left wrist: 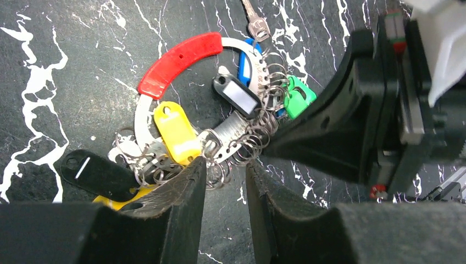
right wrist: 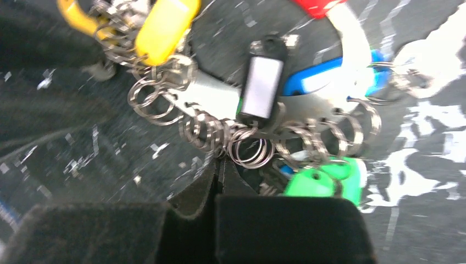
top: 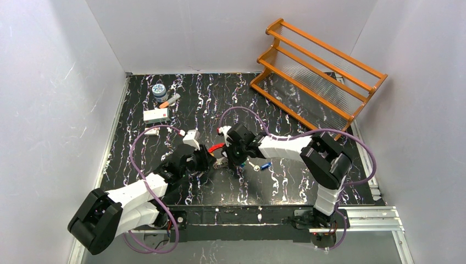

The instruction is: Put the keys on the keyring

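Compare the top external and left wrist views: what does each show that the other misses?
Only top external: the rack and a loose blue-headed key beside the right gripper. Only left wrist: the small split rings, the yellow tag, the green tag, and the gap between the left gripper fingers. Both: the keyring with its red arc, and the right gripper at it.

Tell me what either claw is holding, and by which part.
Right claw seems to pinch the keyring by a small wire loop; left claw is open, holding nothing.
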